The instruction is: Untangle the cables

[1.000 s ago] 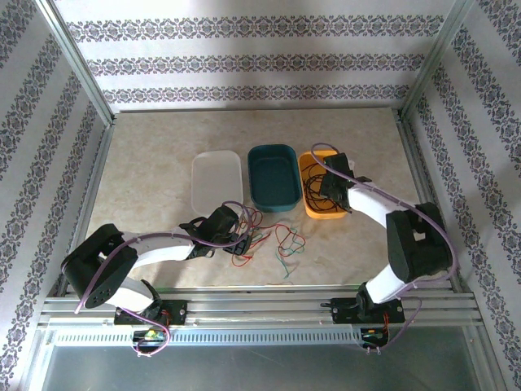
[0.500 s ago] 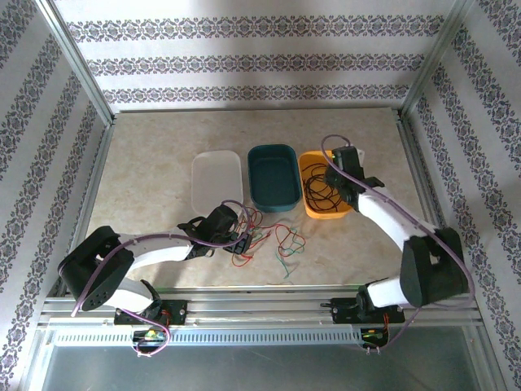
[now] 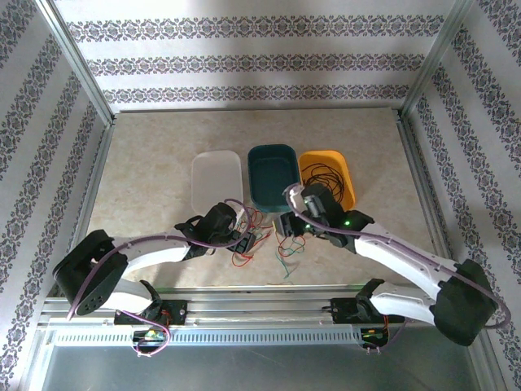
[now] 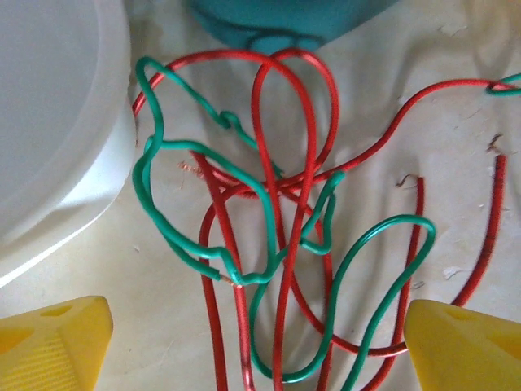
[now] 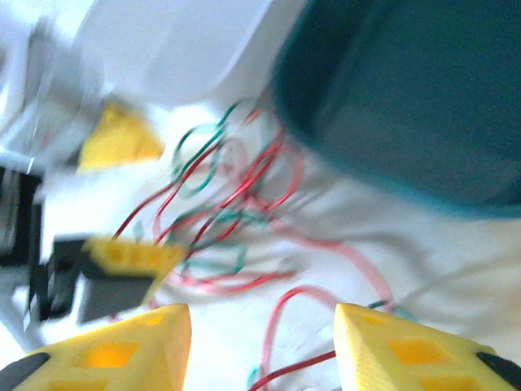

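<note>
The cables (image 3: 273,236) lie as a loose red and green tangle on the table in front of the trays, with a black bundle (image 3: 321,181) in the orange tray (image 3: 342,163). My left gripper (image 3: 244,242) is open at the tangle's left side. In the left wrist view its yellow fingertips (image 4: 53,346) straddle red loops (image 4: 282,309) and green loops (image 4: 334,305) lying flat, and nothing is pinched by the gripper (image 4: 256,350). My right gripper (image 3: 286,226) hovers open over the tangle's right part. The right wrist view is blurred, with red strands (image 5: 244,187) ahead of that gripper (image 5: 260,342).
Three trays stand in a row behind the tangle: white (image 3: 216,159), teal (image 3: 273,153) and orange. The white tray's rim (image 4: 73,195) and the teal tray (image 5: 407,98) sit close to the wires. The two grippers are a short distance apart.
My right arm swung from the orange tray leftward and nearer, to the red and green tangle, its jaws opening on the way. The black bundle stayed in the tray. The left arm barely moved.
</note>
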